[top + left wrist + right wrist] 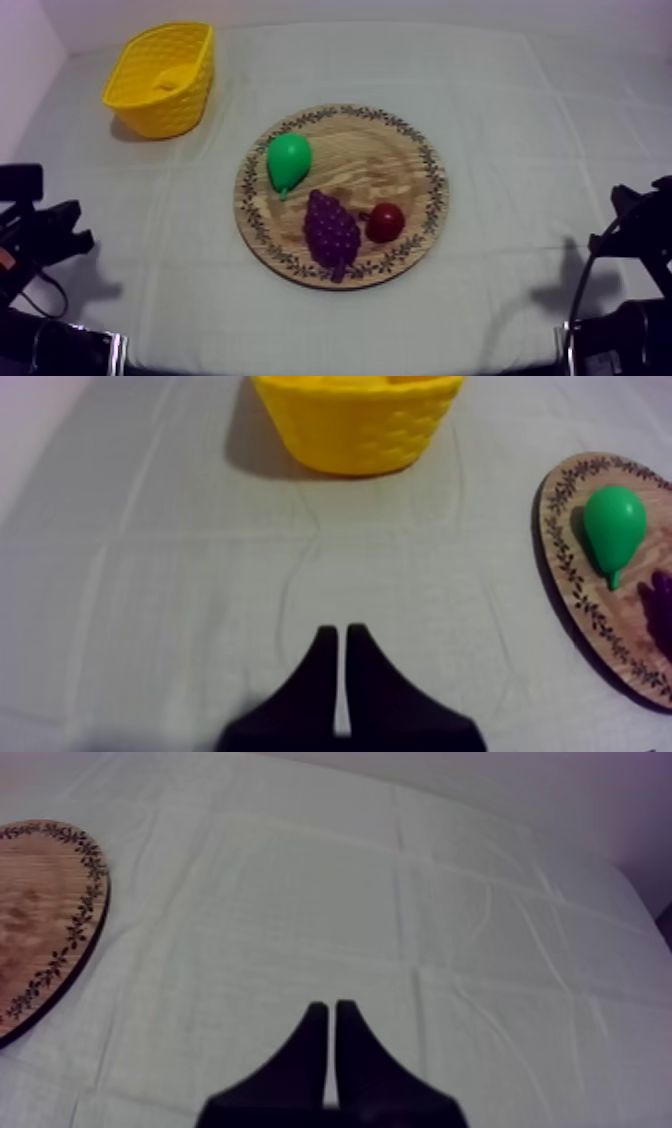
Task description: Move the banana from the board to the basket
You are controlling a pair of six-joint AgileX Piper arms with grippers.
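Three fruits, a pear (289, 160), a bunch of grapes (332, 232) and a small red fruit (385, 222), lie on the wooden board (424, 160) at the centre of the desk (150, 300) in the top view, grey-white cloth (560, 90) beneath, pale wall (350, 10) behind, while the banana (168, 78) sits inside the yellow basket (160, 112) at the far left. In the left wrist view the left end effector (336, 631), a narrow empty wedge, hangs over cloth facing the basket. In the right wrist view the right end effector (331, 1007) is also narrow and empty, near the board's rim.
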